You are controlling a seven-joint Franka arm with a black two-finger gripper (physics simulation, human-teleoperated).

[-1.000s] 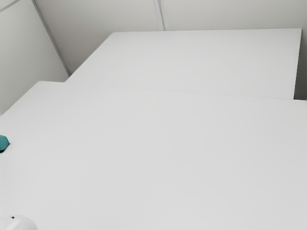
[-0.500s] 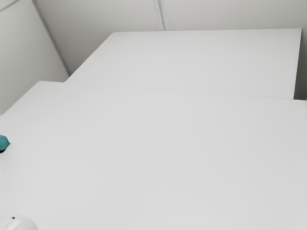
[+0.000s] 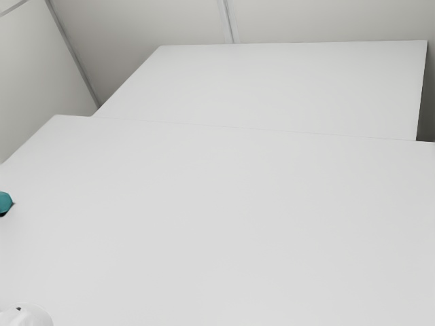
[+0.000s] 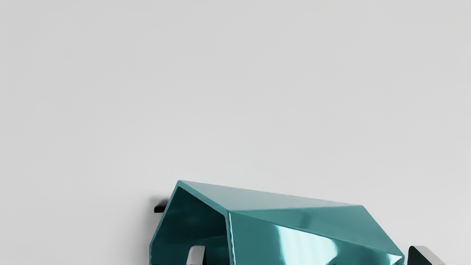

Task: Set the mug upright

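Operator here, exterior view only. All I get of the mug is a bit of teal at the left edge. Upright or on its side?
Observer: On its side. In the wrist view the teal mug has its open mouth facing sideways, toward one finger.
Operator: Copy. Is the hand open or shut?
Observer: Open. The gripper has its fingertips wide apart, one near each end of the mug.
Operator: Anything touching at the end away from the mouth?
Observer: No contact that I see: a narrow strip of table shows between that end and the other finger.
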